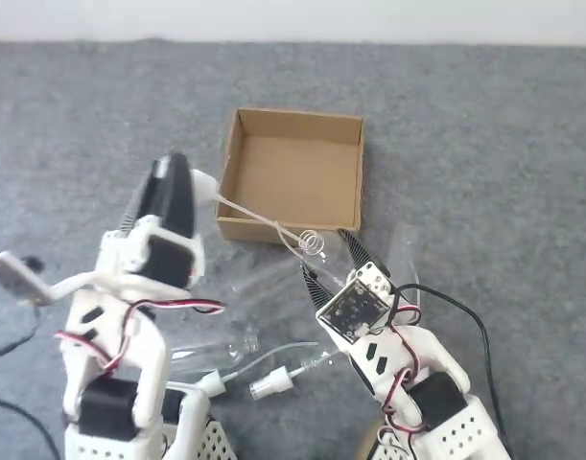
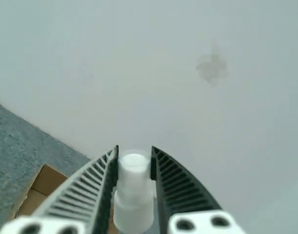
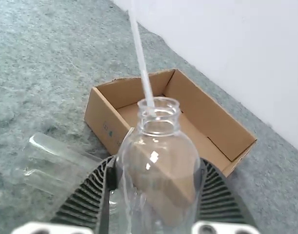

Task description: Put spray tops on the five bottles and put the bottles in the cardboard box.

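My left gripper (image 2: 134, 151) is shut on a white spray top (image 2: 134, 187), held up in the air left of the cardboard box (image 1: 293, 172). The top's thin dip tube (image 1: 259, 218) slants across the box's front corner to the mouth of a clear bottle (image 1: 314, 245). My right gripper (image 3: 157, 168) is shut on that bottle (image 3: 158, 156), which is held tilted above the carpet in front of the box (image 3: 188, 112). The tube (image 3: 141, 63) enters the bottle's open neck. The box holds nothing.
Clear bottles lie on the grey carpet between the arms (image 1: 240, 283) (image 1: 216, 347), one beside the held bottle (image 3: 56, 161). Two loose white spray tops (image 1: 271, 385) (image 1: 212, 383) with tubes lie near the arm bases. A white wall runs behind the box.
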`<state>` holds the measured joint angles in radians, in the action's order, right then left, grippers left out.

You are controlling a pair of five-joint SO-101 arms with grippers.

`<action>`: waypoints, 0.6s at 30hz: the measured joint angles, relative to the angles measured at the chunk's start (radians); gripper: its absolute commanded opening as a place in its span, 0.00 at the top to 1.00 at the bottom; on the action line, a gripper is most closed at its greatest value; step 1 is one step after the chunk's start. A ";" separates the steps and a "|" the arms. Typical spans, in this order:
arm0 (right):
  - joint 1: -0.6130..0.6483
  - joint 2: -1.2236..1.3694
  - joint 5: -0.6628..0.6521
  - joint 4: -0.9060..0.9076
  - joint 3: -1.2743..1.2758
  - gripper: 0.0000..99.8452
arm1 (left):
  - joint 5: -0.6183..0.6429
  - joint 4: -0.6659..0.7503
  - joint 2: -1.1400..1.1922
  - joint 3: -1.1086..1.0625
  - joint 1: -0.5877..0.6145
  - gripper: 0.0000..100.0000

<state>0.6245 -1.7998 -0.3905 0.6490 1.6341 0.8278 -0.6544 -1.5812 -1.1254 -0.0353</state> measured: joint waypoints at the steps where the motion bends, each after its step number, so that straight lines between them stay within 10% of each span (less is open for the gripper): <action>1: 0.000 0.000 -0.011 0.000 0.000 0.88 | -0.015 0.008 0.002 -0.011 -0.018 0.99; 18: 0.000 0.000 -0.035 0.000 0.000 0.88 | -0.118 0.026 0.000 -0.043 -0.109 0.99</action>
<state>0.6245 -1.7998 -0.4258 0.6490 1.6341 0.7096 -0.6283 -1.5812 -1.1684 -0.1442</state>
